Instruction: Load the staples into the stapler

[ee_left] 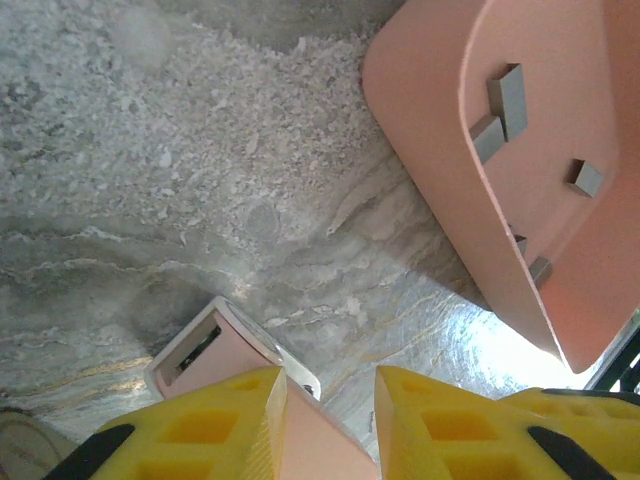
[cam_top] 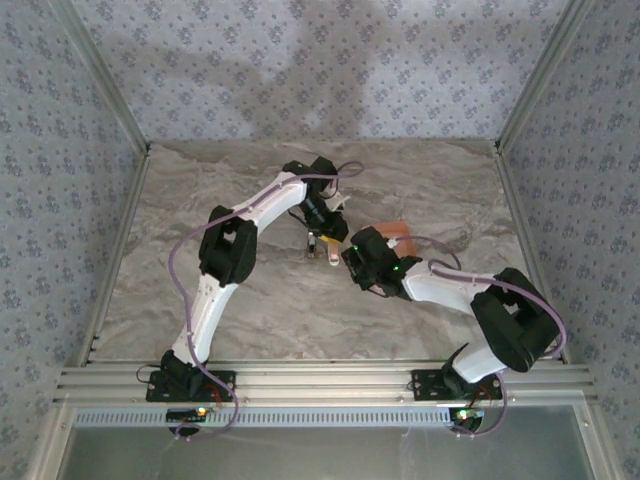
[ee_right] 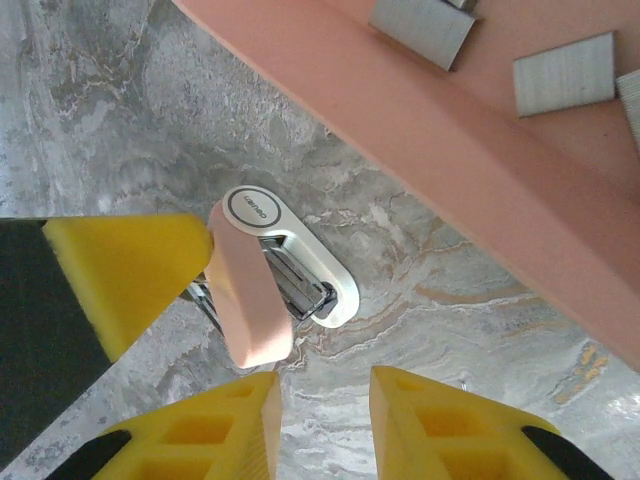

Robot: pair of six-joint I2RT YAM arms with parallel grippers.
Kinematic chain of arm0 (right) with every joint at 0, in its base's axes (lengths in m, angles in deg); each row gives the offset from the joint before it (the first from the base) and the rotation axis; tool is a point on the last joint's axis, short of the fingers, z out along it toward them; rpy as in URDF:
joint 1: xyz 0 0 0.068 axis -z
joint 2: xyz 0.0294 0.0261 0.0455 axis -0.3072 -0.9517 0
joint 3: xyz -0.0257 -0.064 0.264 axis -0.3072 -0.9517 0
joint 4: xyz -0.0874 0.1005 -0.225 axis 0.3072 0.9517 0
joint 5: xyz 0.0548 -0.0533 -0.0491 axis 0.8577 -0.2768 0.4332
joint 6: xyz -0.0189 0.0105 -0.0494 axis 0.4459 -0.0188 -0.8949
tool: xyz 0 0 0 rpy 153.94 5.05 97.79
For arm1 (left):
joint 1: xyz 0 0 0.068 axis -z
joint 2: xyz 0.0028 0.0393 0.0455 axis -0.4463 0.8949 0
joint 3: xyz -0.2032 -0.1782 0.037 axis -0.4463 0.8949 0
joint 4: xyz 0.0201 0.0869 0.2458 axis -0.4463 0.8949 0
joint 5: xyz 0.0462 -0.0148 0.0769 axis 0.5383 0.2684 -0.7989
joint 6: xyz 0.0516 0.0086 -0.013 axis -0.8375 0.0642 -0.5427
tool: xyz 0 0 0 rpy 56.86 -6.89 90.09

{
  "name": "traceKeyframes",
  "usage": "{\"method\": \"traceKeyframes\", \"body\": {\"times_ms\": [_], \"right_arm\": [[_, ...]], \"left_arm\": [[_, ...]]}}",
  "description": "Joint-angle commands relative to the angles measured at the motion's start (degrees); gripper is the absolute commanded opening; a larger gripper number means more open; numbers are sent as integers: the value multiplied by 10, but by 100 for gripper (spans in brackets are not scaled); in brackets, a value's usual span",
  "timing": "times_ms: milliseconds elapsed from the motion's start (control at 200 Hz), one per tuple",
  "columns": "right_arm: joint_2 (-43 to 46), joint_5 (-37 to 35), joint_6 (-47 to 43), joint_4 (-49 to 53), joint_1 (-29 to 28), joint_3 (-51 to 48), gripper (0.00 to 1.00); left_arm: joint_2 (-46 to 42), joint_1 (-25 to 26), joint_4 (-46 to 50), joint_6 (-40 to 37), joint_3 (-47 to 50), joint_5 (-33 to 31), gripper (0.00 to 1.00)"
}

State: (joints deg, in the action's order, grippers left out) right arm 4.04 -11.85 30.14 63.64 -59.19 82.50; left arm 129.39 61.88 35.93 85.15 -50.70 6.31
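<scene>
The stapler (cam_top: 322,246) lies on the marble table just left of the salmon tray (cam_top: 398,232). Its pink top (ee_right: 250,295) is swung up off the white base (ee_right: 335,290), and the metal magazine shows. My left gripper (ee_left: 330,400) is shut on the stapler's pink top (ee_left: 215,345), which runs between the yellow fingers; one finger (ee_right: 120,270) presses its side. My right gripper (ee_right: 325,400) stands open just near of the stapler, with bare table between its fingers. Several grey staple strips (ee_right: 565,72) lie in the tray (ee_right: 450,130).
The tray's wall (ee_left: 440,170) rises close to the right of the left gripper, with staples (ee_left: 508,98) inside. Both grippers (cam_top: 325,232) (cam_top: 350,258) crowd the table's middle. Patterned walls and metal rails enclose the table.
</scene>
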Motion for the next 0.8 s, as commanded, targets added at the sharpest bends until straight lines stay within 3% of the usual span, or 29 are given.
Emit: {"method": "traceKeyframes", "body": {"times_ms": [0, 370, 560, 795], "right_arm": [[17, -23, -9, 35, -1, -7, 30], [25, -14, -70, 110, -1, 53, 36], [-12, 16, -105, 114, 9, 95, 41], [-70, 52, -128, 95, 17, 131, 43]], "left_arm": [[-44, 8, 0, -9, 15, 12, 29], [-163, -28, -94, 81, 99, 1, 42], [-260, -81, -175, 135, 228, 2, 55], [-352, -135, -230, 159, 376, -11, 59]]}}
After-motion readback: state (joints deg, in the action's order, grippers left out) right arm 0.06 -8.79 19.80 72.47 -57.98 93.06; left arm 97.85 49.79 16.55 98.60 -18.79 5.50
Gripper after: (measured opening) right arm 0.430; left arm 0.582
